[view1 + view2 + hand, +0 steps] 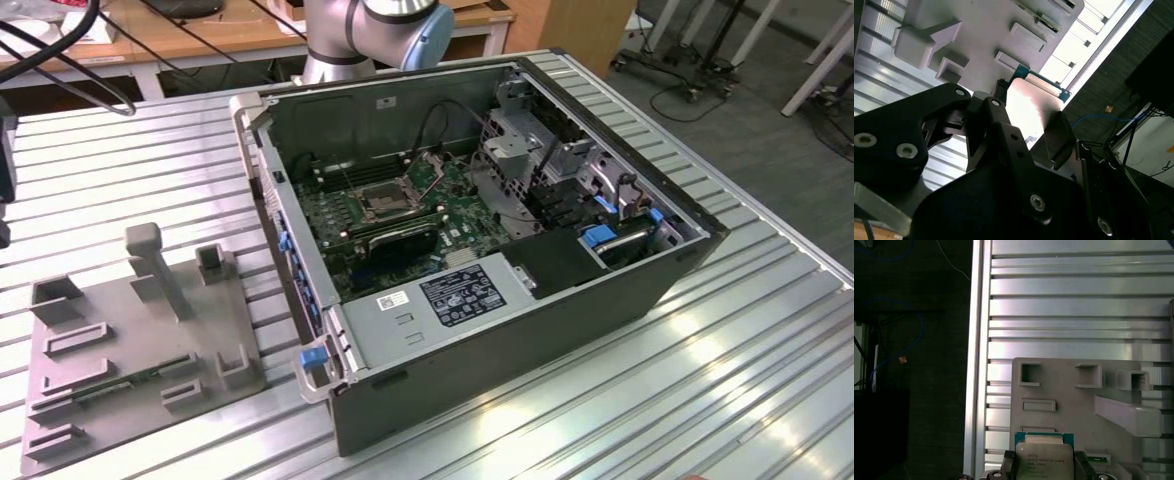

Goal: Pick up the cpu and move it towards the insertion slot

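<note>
The cpu [1046,460] is a square chip with a silver-grey top and a green rim. It sits between the two dark fingers of my gripper [1045,462], which is shut on its opposite edges. In the second wrist view the cpu [1031,105] glares bright between the black fingers [1058,134] and is held in the air above a grey fixture plate [979,30]. The insertion slot [383,203] is a silvery square frame with a dark centre on the green board inside the open computer case [534,330].
The grey fixture plate [134,370] with raised blocks and pockets lies on the ribbed metal table [694,380], on the exterior view's left of the case. The arm's base [363,35] stands behind the case. The table's edge [979,365] borders dark floor.
</note>
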Motion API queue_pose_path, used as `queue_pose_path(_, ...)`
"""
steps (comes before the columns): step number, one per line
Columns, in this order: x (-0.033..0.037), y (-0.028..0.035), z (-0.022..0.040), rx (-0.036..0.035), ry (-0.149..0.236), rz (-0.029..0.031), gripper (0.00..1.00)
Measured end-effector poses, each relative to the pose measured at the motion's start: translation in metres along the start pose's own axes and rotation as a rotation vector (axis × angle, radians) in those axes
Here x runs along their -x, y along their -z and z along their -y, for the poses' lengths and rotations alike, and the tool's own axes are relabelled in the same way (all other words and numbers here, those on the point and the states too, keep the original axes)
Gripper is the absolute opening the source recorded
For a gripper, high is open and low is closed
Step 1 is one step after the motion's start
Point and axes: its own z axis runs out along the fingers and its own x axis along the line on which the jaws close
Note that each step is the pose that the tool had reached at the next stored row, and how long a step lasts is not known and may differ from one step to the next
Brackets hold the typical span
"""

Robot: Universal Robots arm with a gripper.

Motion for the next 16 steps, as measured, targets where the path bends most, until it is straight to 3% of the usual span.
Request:
queue_pose_path(10, 0.01, -0.0001, 0.0002, 0.0002, 0.0, 0.0002, 0.54)
queue_pose_path(16, 0.0108, -0.0001, 0.0002, 0.0003, 0.0, 0.0001, 0.54)
